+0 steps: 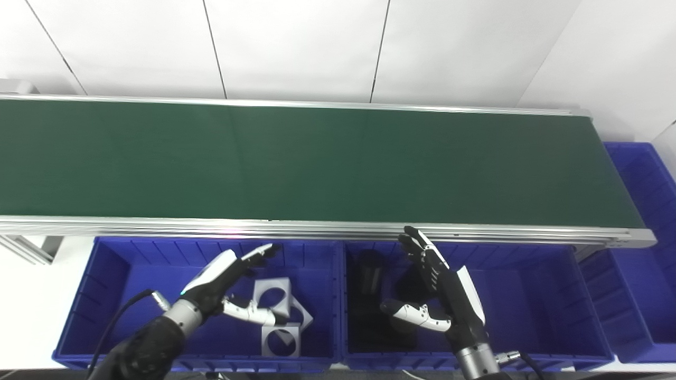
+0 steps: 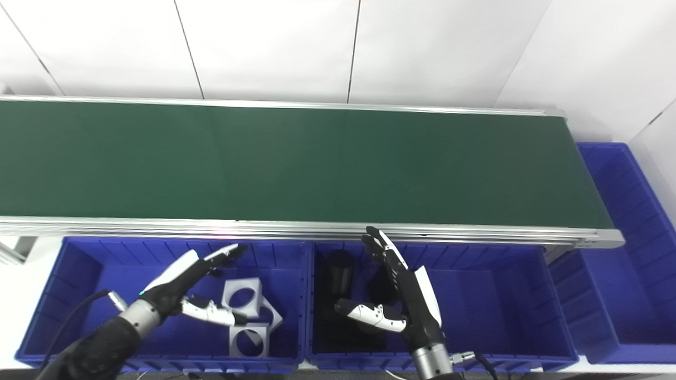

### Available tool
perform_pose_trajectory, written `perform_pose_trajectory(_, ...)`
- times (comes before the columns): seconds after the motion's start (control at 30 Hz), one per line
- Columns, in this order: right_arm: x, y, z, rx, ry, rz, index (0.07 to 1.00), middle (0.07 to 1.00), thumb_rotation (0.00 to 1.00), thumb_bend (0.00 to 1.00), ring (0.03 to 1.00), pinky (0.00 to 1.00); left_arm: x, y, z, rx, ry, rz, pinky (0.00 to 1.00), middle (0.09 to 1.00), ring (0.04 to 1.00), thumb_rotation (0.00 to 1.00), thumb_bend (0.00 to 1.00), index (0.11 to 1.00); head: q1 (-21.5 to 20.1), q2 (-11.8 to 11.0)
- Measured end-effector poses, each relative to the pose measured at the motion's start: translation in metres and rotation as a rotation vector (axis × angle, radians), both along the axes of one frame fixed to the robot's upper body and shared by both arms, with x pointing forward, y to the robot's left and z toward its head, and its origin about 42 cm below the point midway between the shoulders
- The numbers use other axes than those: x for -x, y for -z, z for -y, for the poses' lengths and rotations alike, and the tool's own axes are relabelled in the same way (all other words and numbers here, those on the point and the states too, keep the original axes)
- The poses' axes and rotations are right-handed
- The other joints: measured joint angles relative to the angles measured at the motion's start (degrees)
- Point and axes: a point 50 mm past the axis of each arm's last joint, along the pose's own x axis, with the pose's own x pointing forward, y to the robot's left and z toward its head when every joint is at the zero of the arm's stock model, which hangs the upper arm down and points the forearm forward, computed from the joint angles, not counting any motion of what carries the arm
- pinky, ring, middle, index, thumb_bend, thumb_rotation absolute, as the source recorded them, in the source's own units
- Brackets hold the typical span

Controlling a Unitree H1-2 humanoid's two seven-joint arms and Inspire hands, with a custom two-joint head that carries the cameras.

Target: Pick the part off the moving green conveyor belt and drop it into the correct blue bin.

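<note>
A: Belt status?

B: The green conveyor belt [image 1: 317, 161] runs left to right across the view inside a silver frame [image 1: 317, 228]. No part shows on its surface in either head view.

A: Bins?

B: Two blue bins sit side by side just below the near rail. The left bin [image 1: 84, 295] holds three pale grey square blocks [image 1: 274, 311], each with a round hole, piled together and overlapping near the bin's right half. The middle bin [image 1: 581, 311] holds dark cylindrical pieces [image 1: 369, 274] in its left portion; they are black against shadow, so their number and outline are hard to tell. A third blue bin [image 1: 644, 221] stands past the right end of the belt, only partly in view.

A: Left hand?

B: The left hand [image 1: 227, 285] hovers over the left bin, fingers stretched toward the rail and spread from the thumb, gripping nothing. Its thumb points toward the grey blocks, just beside or above them; contact cannot be judged.

A: Right hand?

B: The right hand [image 1: 438, 285] hangs over the middle bin, palm turned left, fingers straight up with tips near the rail, thumb held out sideways. Nothing is between them.

A: Anything else?

B: White wall panels [image 1: 296, 47] behind the belt.
</note>
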Motion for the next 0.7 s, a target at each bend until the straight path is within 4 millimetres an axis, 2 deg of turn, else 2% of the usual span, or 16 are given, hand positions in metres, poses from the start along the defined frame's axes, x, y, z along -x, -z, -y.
perform_pose_trajectory(0.13,0.002,0.001,0.001,0.008,0.0,-0.011,0.932,0.888,0.45,0.89,0.895,0.9,0.011,-0.002,0.009,0.332,-0.057,0.077,0.75,0.829,0.798,0.54,0.88,0.844,0.35,-0.44)
perform_pose_trajectory(0.23,0.003,0.002,0.003,0.012,-0.002,-0.015,0.935,0.893,0.45,0.89,0.899,0.89,0.019,-0.002,0.025,0.465,-0.083,0.114,0.75,0.82,0.791,0.53,0.89,0.839,0.61,-0.35)
perform_pose_trajectory(0.3,0.003,0.002,0.003,0.014,-0.005,-0.015,0.935,0.894,0.45,0.89,0.898,0.89,0.023,0.002,0.031,0.501,-0.091,0.117,0.75,0.815,0.789,0.53,0.9,0.835,0.79,-0.35)
perform_pose_trajectory(0.5,0.005,0.002,0.009,0.023,-0.011,-0.021,0.937,0.896,0.45,0.9,0.899,0.89,0.024,0.006,0.026,0.529,-0.173,0.159,0.74,0.758,0.75,0.5,0.92,0.77,1.05,-1.05)
perform_pose_trajectory(0.7,0.005,0.002,0.008,0.01,-0.012,-0.023,0.937,0.901,0.43,0.89,0.901,0.89,0.028,0.008,0.03,0.569,-0.227,0.157,0.78,0.78,0.778,0.46,0.95,0.795,1.85,-0.7)
